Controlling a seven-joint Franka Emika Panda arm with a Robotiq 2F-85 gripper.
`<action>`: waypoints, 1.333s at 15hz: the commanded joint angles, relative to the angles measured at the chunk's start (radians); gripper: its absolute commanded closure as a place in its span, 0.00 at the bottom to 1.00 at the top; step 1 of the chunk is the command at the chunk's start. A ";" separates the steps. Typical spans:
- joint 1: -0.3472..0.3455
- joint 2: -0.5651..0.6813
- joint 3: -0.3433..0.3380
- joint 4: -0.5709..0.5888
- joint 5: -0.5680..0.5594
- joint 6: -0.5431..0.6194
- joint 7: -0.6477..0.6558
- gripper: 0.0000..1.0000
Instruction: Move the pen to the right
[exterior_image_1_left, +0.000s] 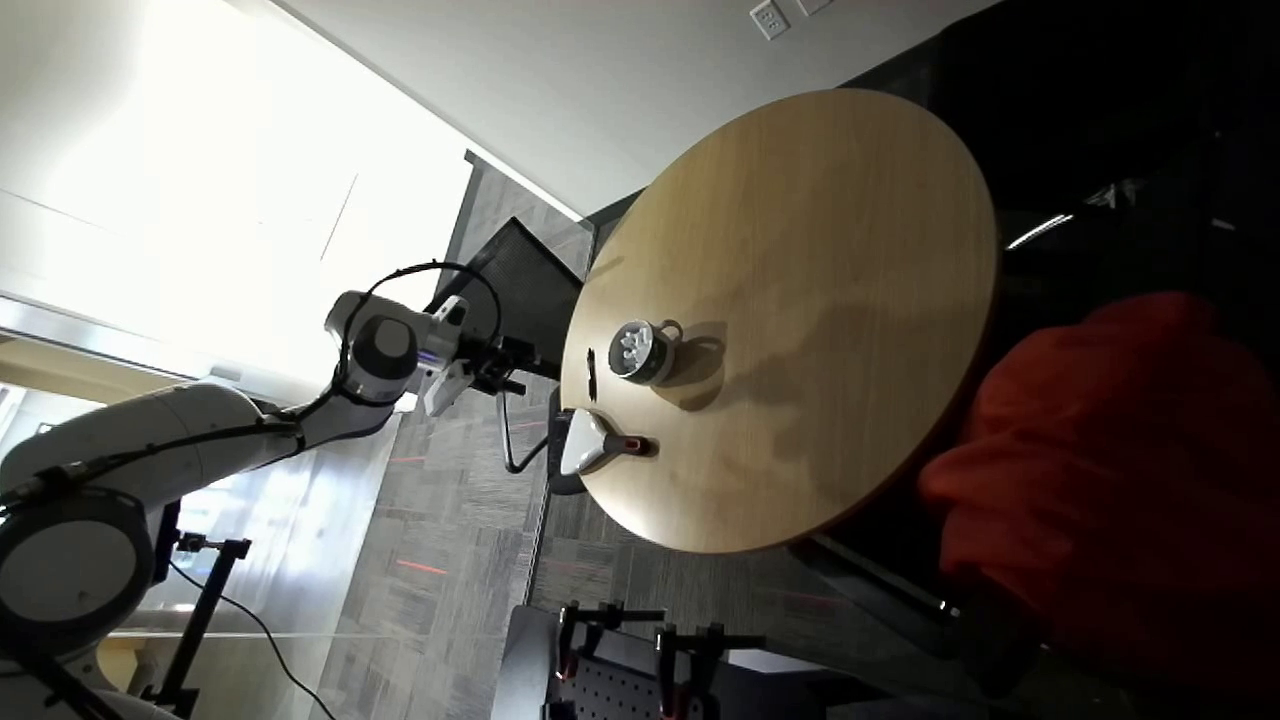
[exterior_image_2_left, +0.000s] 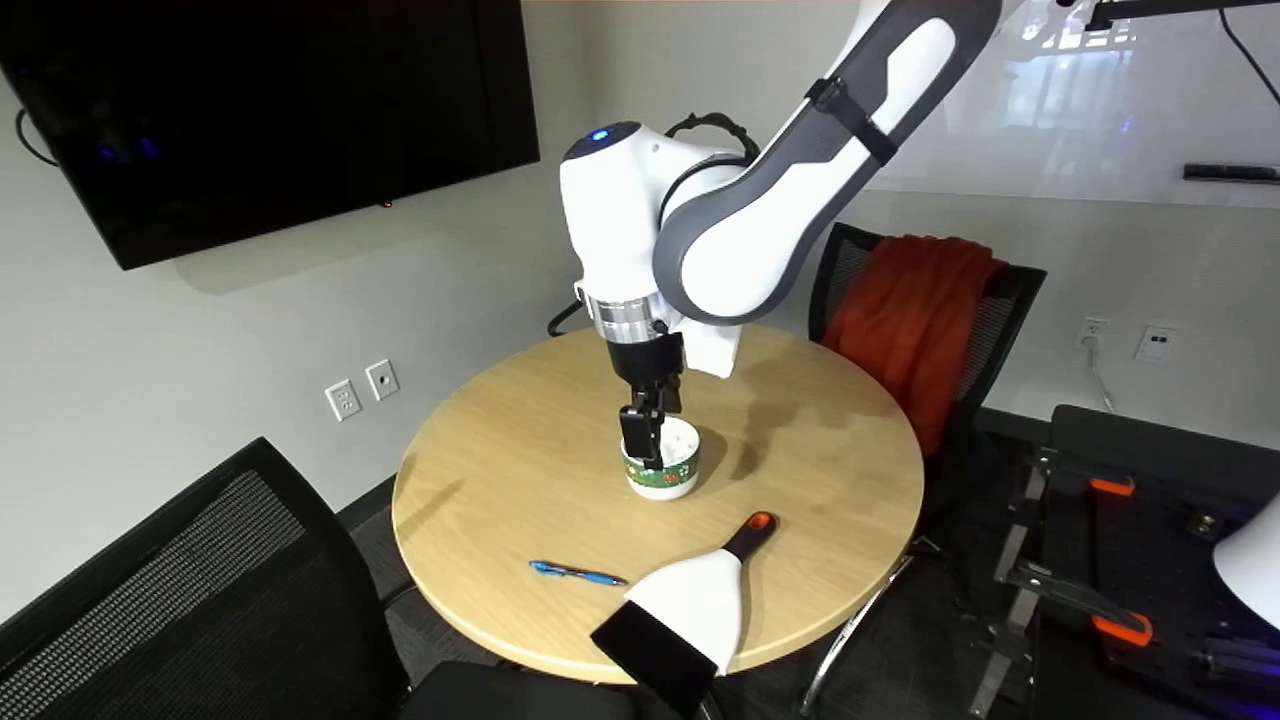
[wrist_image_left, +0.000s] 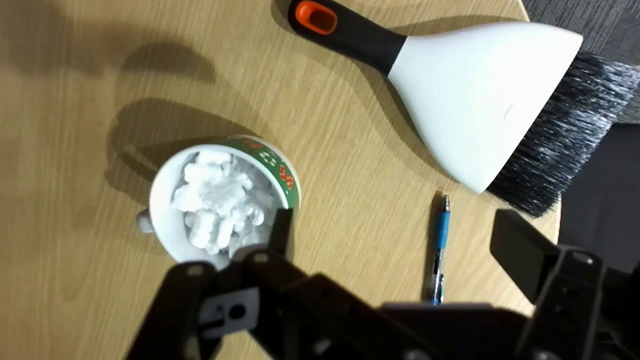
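Note:
A blue pen with a clear barrel (wrist_image_left: 442, 230) lies on the round wooden table (exterior_image_2_left: 480, 500). It shows in both exterior views too, blue in an exterior view (exterior_image_2_left: 577, 573) and as a dark thin shape in an exterior view (exterior_image_1_left: 592, 375). My gripper (wrist_image_left: 397, 237) is open and empty, above the table. In the wrist view the pen lies between its spread fingers but well below them, and the pen's clip end is partly hidden by the gripper body. The gripper also shows in both exterior views (exterior_image_2_left: 648, 450) (exterior_image_1_left: 538, 378).
A white mug with a green patterned band (wrist_image_left: 295, 175), filled with white pieces, stands beside the pen, near the left finger in the wrist view. A white brush with black bristles (wrist_image_left: 480, 100) lies close to the pen's tip, its bristles over the table edge. A black chair (exterior_image_2_left: 200, 580) stands by the table.

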 joint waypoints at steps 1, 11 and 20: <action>0.007 0.027 -0.004 0.010 0.030 0.103 -0.022 0.00; 0.084 0.328 -0.056 0.196 0.045 0.446 -0.014 0.00; 0.092 0.551 -0.041 0.478 0.168 0.349 -0.010 0.00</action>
